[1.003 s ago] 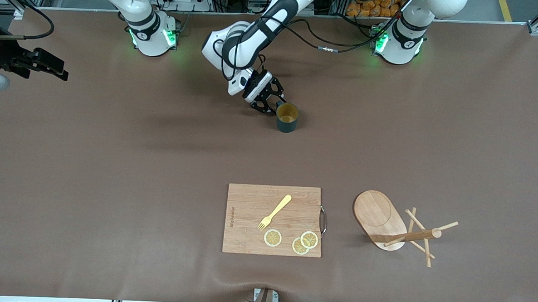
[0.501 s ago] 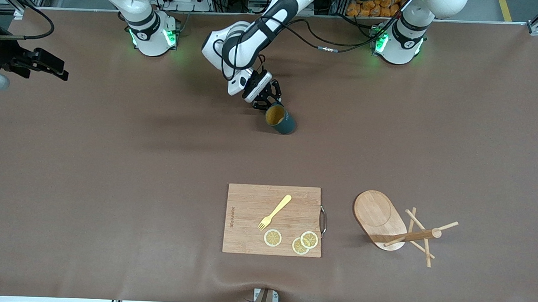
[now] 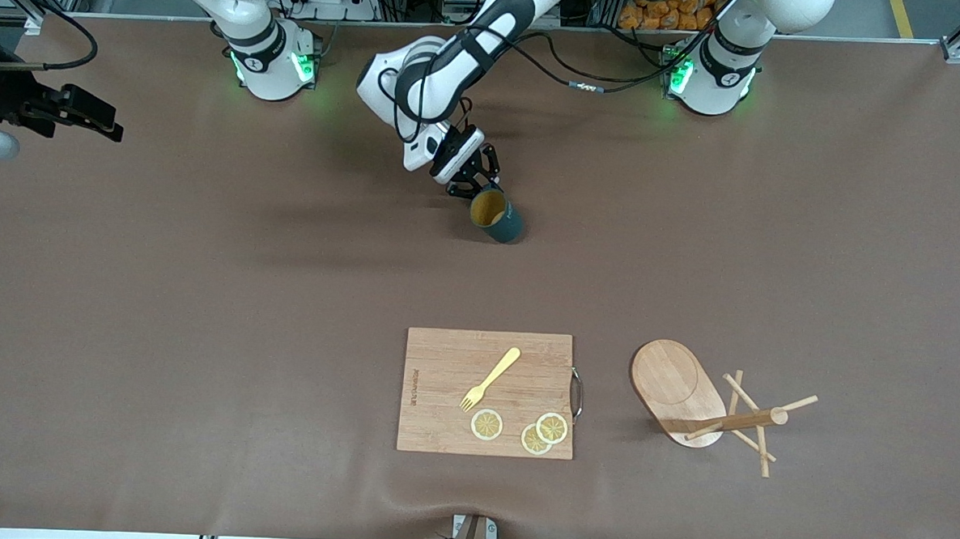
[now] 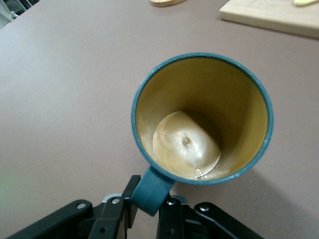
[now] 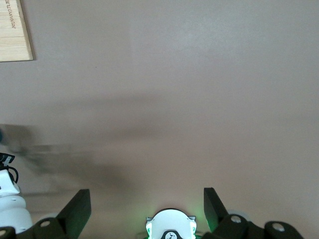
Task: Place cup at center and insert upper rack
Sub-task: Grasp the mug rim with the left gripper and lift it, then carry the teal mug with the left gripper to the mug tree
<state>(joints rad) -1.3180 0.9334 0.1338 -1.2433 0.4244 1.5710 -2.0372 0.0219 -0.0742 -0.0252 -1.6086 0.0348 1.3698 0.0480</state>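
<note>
The dark teal cup (image 3: 498,216) with a mustard-yellow inside is near the table's middle, tilted with its mouth turned up toward the front camera. My left gripper (image 3: 471,190) is shut on its loop handle; in the left wrist view the handle (image 4: 153,191) sits pinched between the black fingers (image 4: 117,211) and the cup (image 4: 199,117) is seen from its mouth. The upper rack (image 3: 713,409), a light wooden mug tree, lies tipped on its side nearer to the front camera, toward the left arm's end. My right gripper (image 5: 145,195) waits open, with nothing between its fingers.
A rectangular wooden cutting board (image 3: 441,414) lies nearer to the front camera than the cup, carrying a yellow fork (image 3: 490,378) and three lemon slices (image 3: 536,434). Its metal handle (image 3: 577,394) faces the rack. Brown table cloth spreads around the cup.
My left gripper closed on the cup's handle. The cup went from upright to tilted and shifted slightly toward the right arm's end. The right arm has not moved.
</note>
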